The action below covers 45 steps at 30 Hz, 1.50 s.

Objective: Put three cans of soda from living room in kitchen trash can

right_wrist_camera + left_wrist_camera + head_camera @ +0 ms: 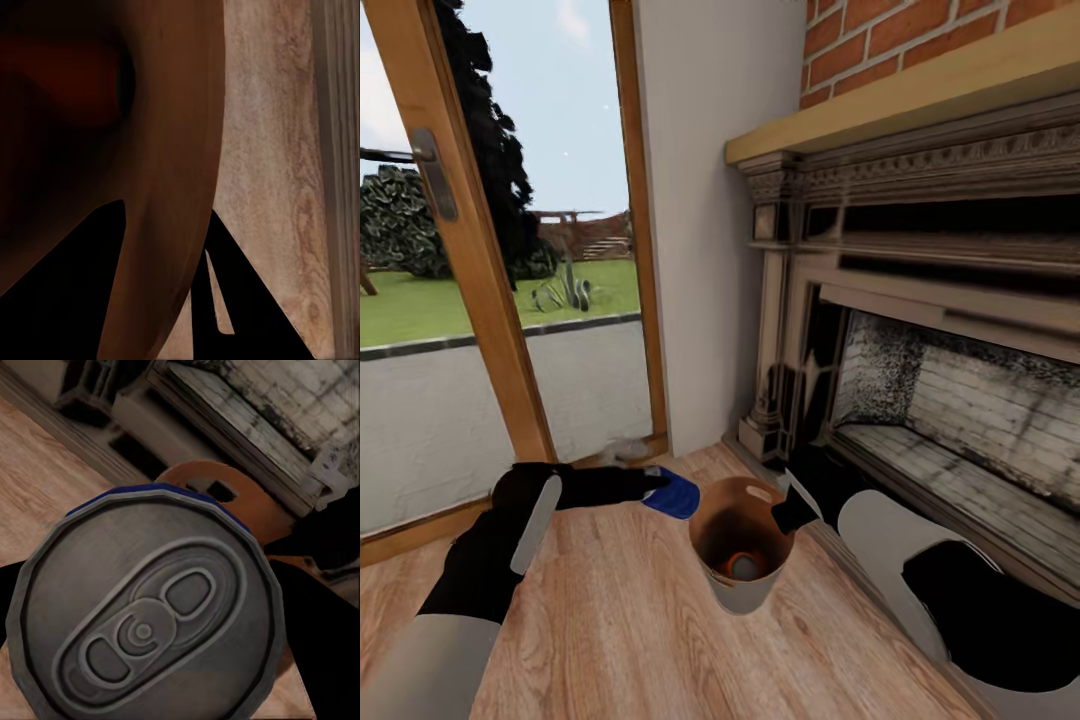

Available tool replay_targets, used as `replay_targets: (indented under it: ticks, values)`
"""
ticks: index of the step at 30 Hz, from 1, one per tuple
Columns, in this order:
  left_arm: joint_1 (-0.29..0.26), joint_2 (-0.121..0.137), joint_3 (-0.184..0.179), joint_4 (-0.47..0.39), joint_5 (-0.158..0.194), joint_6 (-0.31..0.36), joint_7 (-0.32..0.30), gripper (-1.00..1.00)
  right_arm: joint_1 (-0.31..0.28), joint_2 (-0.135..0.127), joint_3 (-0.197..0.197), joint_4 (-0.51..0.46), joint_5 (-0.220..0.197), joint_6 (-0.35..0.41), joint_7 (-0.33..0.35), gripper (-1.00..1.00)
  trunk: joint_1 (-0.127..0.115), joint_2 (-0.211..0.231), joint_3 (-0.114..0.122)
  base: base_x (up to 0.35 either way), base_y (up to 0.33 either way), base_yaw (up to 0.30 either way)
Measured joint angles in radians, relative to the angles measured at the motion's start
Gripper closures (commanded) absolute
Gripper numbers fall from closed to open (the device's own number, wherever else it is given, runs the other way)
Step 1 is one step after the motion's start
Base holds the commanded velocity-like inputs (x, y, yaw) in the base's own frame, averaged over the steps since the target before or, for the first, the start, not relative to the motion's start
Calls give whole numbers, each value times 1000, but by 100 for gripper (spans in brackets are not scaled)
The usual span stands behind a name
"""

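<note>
The left pincer (pixel 658 490) held the blue can (pixel 674 494) sideways just beside the bin's (pixel 752 594) left rim, above the wood floor (pixel 620 620). In the left wrist view the can (pixel 146 619) showed its grey top and pull tab, with a sliver of blue wall at the edge and the bin's (pixel 225 484) copper rim just behind it. The fingers themselves were mostly hidden by the can, but it sat clamped between them.

The bin stood on the floor close to the fireplace (pixel 920 400) – its glossy brown inside open to the head camera. An orange can (pixel 741 566) lay at its bottom.

The right pincer (pixel 792 508) gripped the bin's right rim. In the right wrist view the bin's wall (pixel 180 187) ran between two dark fingers (pixel 67 277), one inside and one outside – closed narrowly on the rim. A dim orange-red shape showed deep in the bin, too dark to tell more.

A glass door with a wood frame (pixel 480 270) stood to the left, with lawn beyond. Red brick (pixel 900 40) rose above the mantel.
</note>
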Motion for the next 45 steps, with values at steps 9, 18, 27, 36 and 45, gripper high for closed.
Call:
replay_targets:
  ticks: [9,18,27,36,45]
  values:
    - [0,-78,-111,4,-6,0,-1,100,14,4,25,0,5,0,-1,100,-35,63,28,0,0,0]
    - [0,-91,-124,18,-15,0,10,100,18,12,27,0,2,1,0,100,-58,105,47,0,0,0]
    - [0,-113,-195,127,-18,-3,79,100,23,18,27,0,0,1,0,100,-58,105,47,0,0,0]
    - [0,-155,-218,223,-17,-54,109,100,25,26,26,0,-5,2,1,100,-58,105,47,0,0,0]
    - [0,-157,-219,262,-21,-93,111,100,29,26,27,0,-5,2,1,100,-58,105,47,0,0,0]
